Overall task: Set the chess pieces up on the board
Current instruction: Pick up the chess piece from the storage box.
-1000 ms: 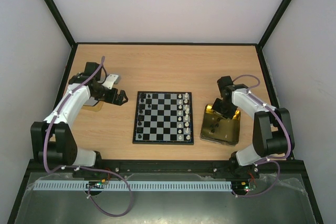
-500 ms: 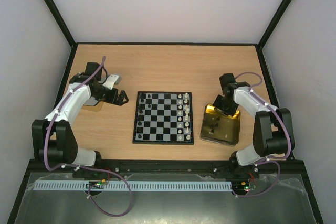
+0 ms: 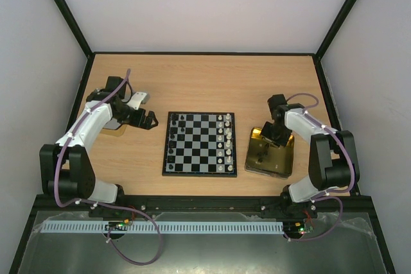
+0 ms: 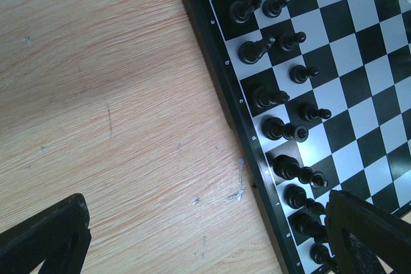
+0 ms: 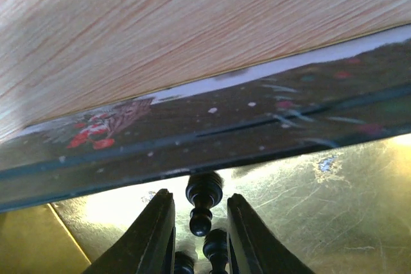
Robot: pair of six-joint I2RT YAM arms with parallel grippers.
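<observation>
The board (image 3: 199, 149) lies mid-table, with black chess pieces (image 3: 174, 139) along its left columns and white ones (image 3: 225, 142) along its right. My left gripper (image 3: 151, 120) hangs wide open over bare wood beside the board's (image 4: 359, 62) left edge, holding nothing; the black pieces (image 4: 282, 129) show past its right finger (image 4: 363, 229). My right gripper (image 3: 273, 136) dips into the far end of the gold tin (image 3: 279, 165). In the right wrist view its (image 5: 199, 200) jaws stand narrowly apart. A black pawn (image 5: 202, 203) lies between them, with a gap on each side.
More dark pieces (image 3: 262, 155) lie loose on the gold tin's floor (image 5: 334, 184), and its dark printed wall (image 5: 257, 120) rises just beyond my right fingertips. A second gold object (image 3: 115, 129) sits under my left arm. Black frame rails edge the table.
My right wrist swung slightly away and came back over the tin's far end. The left arm has barely shifted. Neither pair of jaws has changed its width.
</observation>
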